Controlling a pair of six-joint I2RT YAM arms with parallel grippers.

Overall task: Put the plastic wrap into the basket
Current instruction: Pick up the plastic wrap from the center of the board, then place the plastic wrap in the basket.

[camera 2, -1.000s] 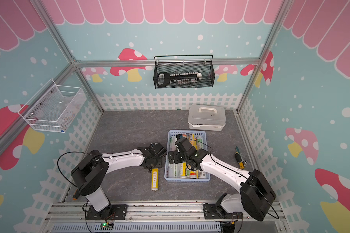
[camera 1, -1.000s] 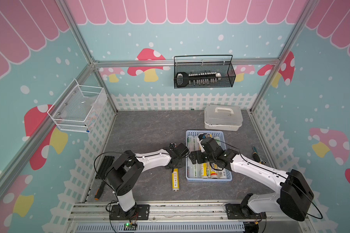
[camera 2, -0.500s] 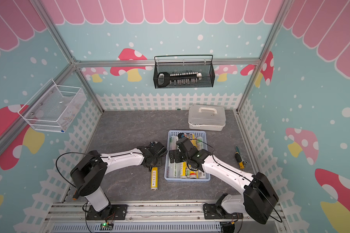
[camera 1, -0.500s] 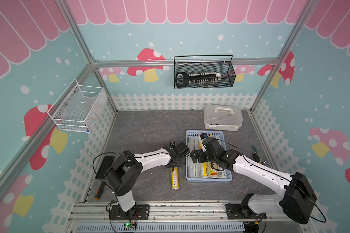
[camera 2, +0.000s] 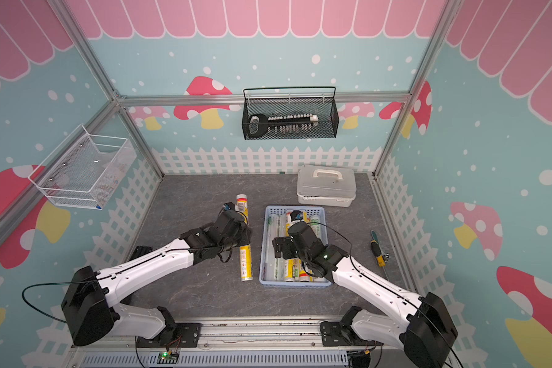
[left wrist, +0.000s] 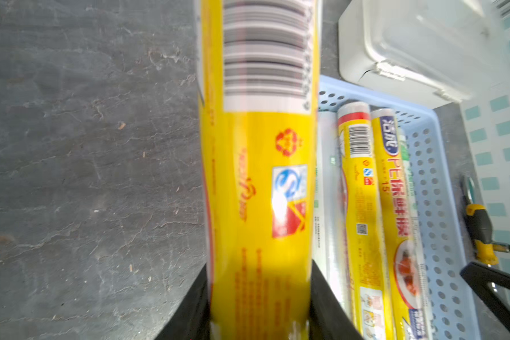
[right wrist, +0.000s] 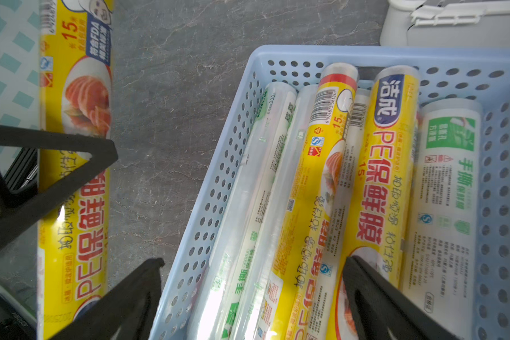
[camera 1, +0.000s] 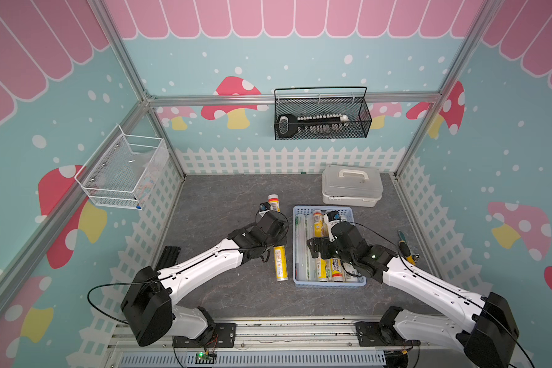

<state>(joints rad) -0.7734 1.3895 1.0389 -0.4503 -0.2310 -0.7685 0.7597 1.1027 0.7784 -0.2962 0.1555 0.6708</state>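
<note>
A yellow plastic wrap (camera 1: 280, 264) (camera 2: 245, 264) roll hangs in the air lengthwise just left of the basket (camera 1: 322, 209) (camera 2: 292, 209). My left gripper (camera 1: 276, 237) (camera 2: 244, 237) (left wrist: 259, 309) is shut on its middle, both black jaws pressed against the yellow roll (left wrist: 256, 176). The light-blue basket (right wrist: 218, 176) holds several rolls, yellow ones (right wrist: 383, 176) and clear-white ones with green labels (right wrist: 448, 182). My right gripper (camera 1: 314, 248) (camera 2: 279, 248) (right wrist: 248, 294) hovers open over the basket's left side, holding nothing.
A white lidded box (camera 1: 351, 184) stands behind the basket. A yellow-handled screwdriver (camera 1: 403, 247) lies to its right. A black wire basket (camera 1: 321, 118) hangs on the back wall and a white wire one (camera 1: 121, 172) on the left wall. A black bar (camera 1: 169, 255) lies by the left fence.
The left jaws have closed onto the yellow roll. The roll is now held higher, its far end showing beyond the gripper. The right arm has barely moved.
</note>
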